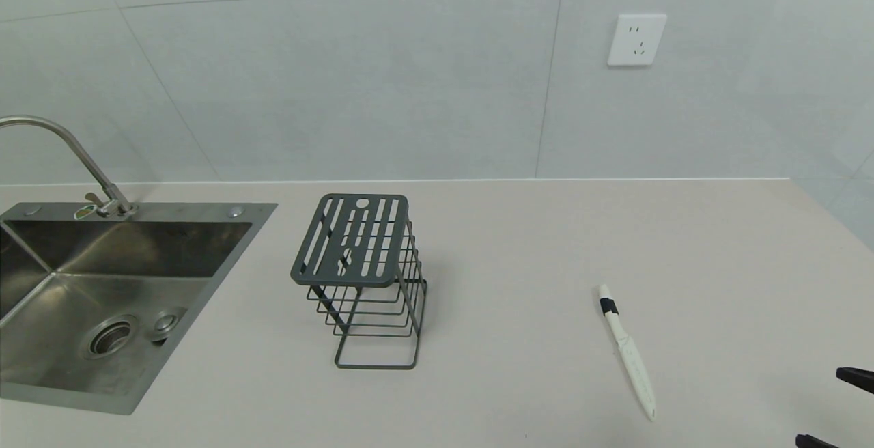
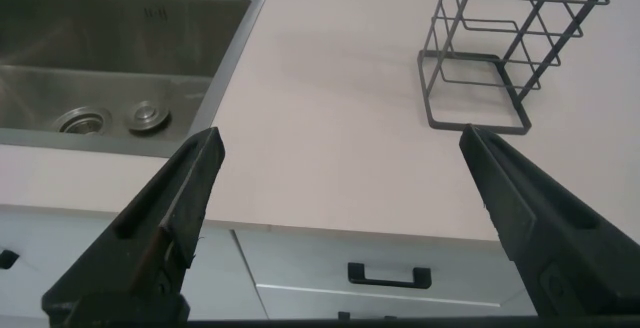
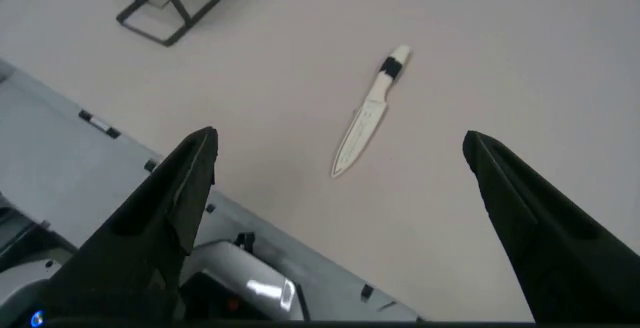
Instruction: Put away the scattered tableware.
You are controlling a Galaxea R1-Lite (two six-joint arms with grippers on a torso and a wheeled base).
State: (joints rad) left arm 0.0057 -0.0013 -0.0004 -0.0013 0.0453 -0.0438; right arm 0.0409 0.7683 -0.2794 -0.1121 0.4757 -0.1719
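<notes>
The right claw [image 3: 338, 143] hangs with fingers spread wide apart, the white knife [image 3: 368, 118] lying flat on the counter [image 3: 520, 58] just ahead of it, untouched, while the left claw [image 2: 340, 136], equally spread, faces the dark wire rack [image 2: 478, 53].

- The sink [image 1: 205, 212] and its curved faucet [image 1: 68, 144] are cut by the left edge of the head view.
- The right gripper [image 1: 823, 407] is cut there by the right edge, with two dark tips seen.
- In the left wrist view the wire rack [image 2: 476, 126] loses its upper part at the edge.
</notes>
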